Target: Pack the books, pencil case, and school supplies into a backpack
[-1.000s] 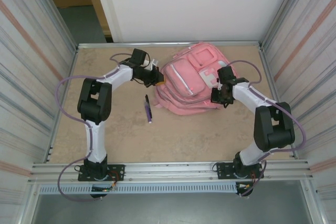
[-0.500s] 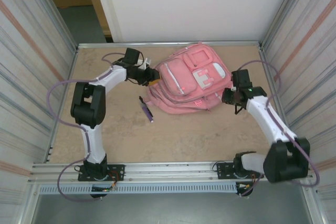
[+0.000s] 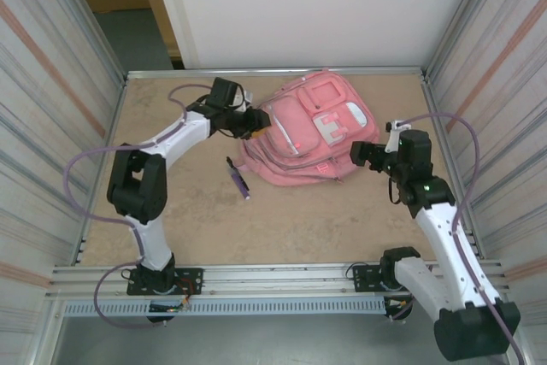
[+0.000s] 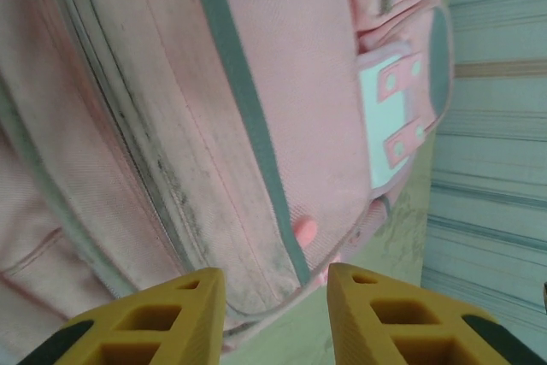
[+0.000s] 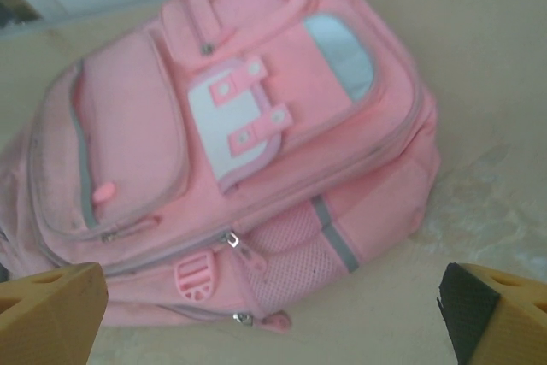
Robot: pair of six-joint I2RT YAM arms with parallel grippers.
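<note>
We see the pink bag (image 3: 303, 136) lying flat on the far half of the table (image 3: 299, 228), between the two arms, with its front pockets and white patch facing up. The left gripper (image 3: 249, 122) sits at the bag's left edge, its yellow fingers (image 4: 162, 318) parted by a narrow gap with nothing clamped between them. Its wrist view looks along a grey-trimmed seam of the bag. The right gripper (image 3: 361, 155) hangs just beside the bag's right side, apart from it. Its jaws are spread wide and empty, and its fingers (image 5: 51, 309) sit at the corners of its own view. The pen lies on the bare table just left of the bag's near edge, outside it.
</note>
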